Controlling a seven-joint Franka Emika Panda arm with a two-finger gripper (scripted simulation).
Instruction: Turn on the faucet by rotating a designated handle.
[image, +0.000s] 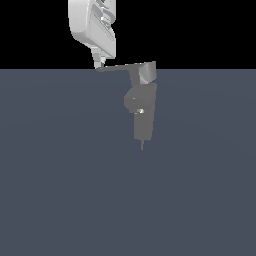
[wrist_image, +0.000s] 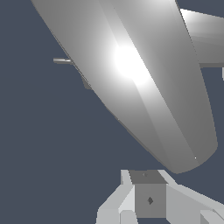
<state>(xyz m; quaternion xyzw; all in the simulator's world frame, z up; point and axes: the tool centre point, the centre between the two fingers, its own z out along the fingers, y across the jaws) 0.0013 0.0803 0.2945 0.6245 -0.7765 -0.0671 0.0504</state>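
The faucet (image: 141, 107) stands near the middle of the exterior view, a grey upright body with a bulge on the exterior view's left side, a small bright spot, and a thin spike at its lower end. It rests against a plain slate-blue surface (image: 60, 190) that fills the lower part of the frame.

The handle (image: 122, 66) runs from a small block at the top of the faucet out toward the exterior view's left, narrowing to a point. The end effector (image: 99, 65) comes down from above and meets the handle at that far tip. This placement is judged deliberate: contact at the point farthest from the block gives the longest lever for rotating the handle.

In the wrist view the handle (wrist_image: 131, 78) fills most of the frame as a broad, brightly lit grey blade, with the end effector (wrist_image: 148, 197) close beneath it. Whether the fingers stand apart or together cannot be told from either view; nothing shows them clamped round the lever, so a push seems more likely than a grasp.

Open room lies on every side of the lever's tip. The only nearby obstruction is the faucet body itself, well apart from the contact point. A slip off the tapered tip is the main risk.
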